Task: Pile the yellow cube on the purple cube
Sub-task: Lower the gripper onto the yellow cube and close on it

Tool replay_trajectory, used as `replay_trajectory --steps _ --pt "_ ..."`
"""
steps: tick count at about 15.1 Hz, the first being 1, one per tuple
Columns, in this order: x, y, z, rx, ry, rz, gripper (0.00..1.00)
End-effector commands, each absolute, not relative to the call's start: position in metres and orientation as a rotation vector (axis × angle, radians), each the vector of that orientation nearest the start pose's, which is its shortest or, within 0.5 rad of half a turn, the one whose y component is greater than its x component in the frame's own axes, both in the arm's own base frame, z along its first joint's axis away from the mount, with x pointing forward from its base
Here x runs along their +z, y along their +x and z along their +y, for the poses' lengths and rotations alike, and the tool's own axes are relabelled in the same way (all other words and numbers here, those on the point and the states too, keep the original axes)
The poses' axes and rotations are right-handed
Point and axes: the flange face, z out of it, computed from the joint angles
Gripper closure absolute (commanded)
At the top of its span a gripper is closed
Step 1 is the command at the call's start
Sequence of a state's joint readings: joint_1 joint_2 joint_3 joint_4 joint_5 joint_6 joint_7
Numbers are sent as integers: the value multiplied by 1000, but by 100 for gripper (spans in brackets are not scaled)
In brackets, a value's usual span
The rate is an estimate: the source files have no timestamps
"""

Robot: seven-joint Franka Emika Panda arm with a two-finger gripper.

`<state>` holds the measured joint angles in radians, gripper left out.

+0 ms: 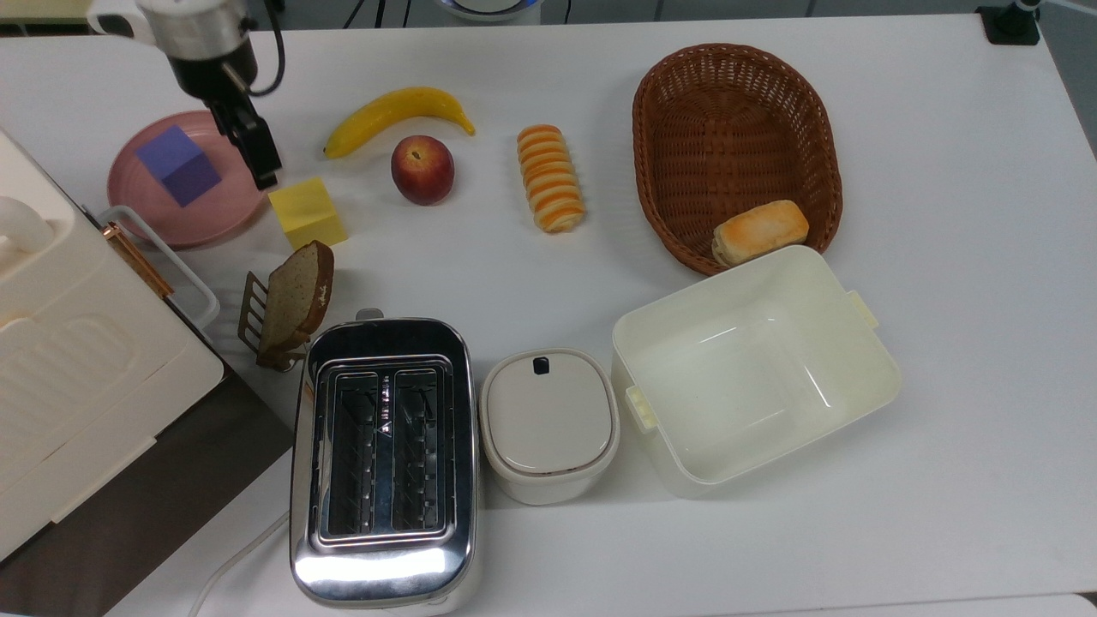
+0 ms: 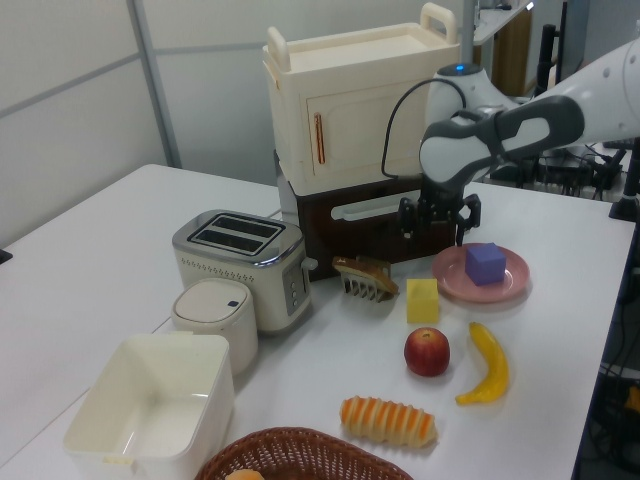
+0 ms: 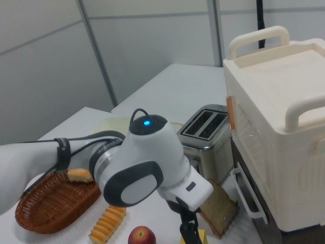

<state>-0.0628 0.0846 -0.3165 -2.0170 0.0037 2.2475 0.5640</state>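
Observation:
The yellow cube (image 1: 307,212) (image 2: 423,300) sits on the white table just off the right rim of a pink plate (image 1: 224,201) (image 2: 512,285) in the top view. The purple cube (image 1: 178,164) (image 2: 485,263) rests on that plate. My gripper (image 1: 248,150) (image 2: 435,222) hangs open and holds nothing, over the plate's right edge between the two cubes in the top view. In the left view it is above and behind the yellow cube, left of the purple cube. In the right view one dark finger (image 3: 190,231) points down by a sliver of the yellow cube (image 3: 201,237).
A banana (image 1: 398,110), a peach (image 1: 422,169) and a striped bread (image 1: 550,177) lie right of the cubes in the top view. A toast rack with a bread slice (image 1: 291,300) stands below the yellow cube. Toaster (image 1: 383,454), lidded pot (image 1: 548,424), white tub (image 1: 866,343), basket (image 1: 737,64) and cream cabinet (image 1: 77,360) surround.

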Motion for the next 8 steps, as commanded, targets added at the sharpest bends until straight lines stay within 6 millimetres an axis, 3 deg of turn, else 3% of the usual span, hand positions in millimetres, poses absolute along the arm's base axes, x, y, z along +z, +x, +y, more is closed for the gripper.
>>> replay_trajectory --steps 1,8 --pt "397 553 -192 -247 -2779 1439 0" --pt "380 558 -184 -217 -2808 1417 0"
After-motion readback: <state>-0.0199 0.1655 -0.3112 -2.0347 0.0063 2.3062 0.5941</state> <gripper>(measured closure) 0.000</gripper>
